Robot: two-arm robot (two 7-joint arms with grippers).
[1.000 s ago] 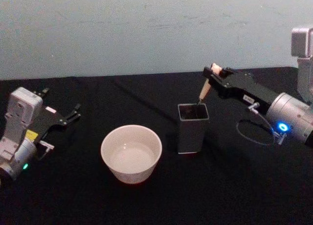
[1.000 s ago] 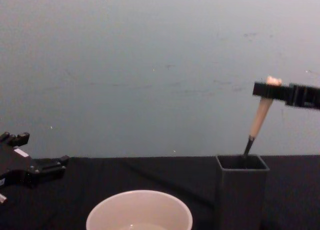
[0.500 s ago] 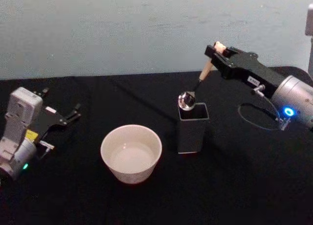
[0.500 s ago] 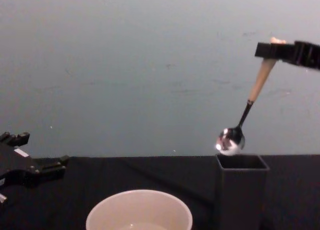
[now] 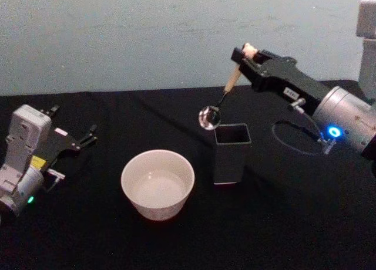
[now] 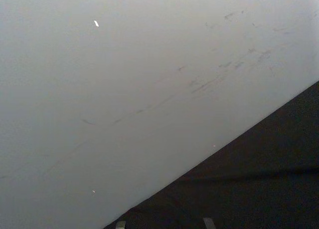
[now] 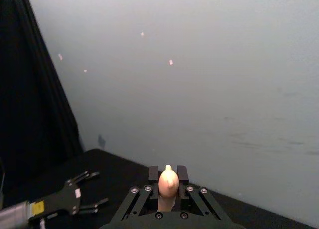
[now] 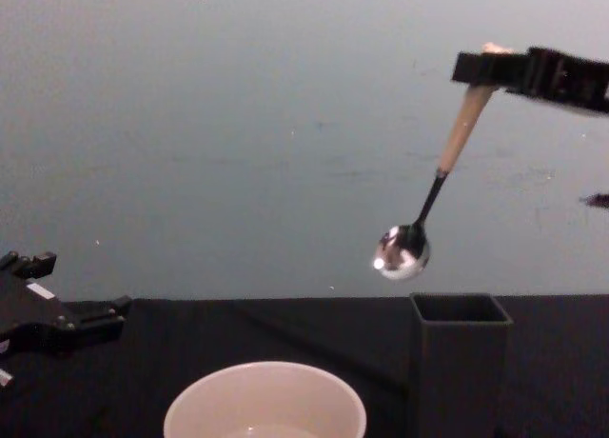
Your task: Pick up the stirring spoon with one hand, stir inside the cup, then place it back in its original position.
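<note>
My right gripper (image 5: pixel 242 54) is shut on the top of the stirring spoon (image 5: pixel 232 79), holding it in the air. The beige handle (image 8: pixel 460 126) slants down to the shiny bowl (image 8: pixel 401 251), which hangs just above and left of the dark grey square holder (image 5: pixel 231 154). In the right wrist view the spoon's bear head (image 7: pixel 168 180) sticks up between the shut fingers. The cream cup (image 5: pixel 157 184) stands left of the holder, nearer to me. My left gripper (image 5: pixel 71 123) rests open at the table's left side, apart from everything.
A black cloth covers the table (image 5: pixel 282 223), and a pale wall (image 5: pixel 147 35) stands behind it. The holder (image 8: pixel 461 362) and the cup (image 8: pixel 265 407) stand about a hand's width apart. A cable (image 5: pixel 294 138) loops beside my right arm.
The right gripper lifted the spoon out of the holder and carried it up and to the left, so the bowl now hangs clear of the holder's rim. The left arm has not moved.
</note>
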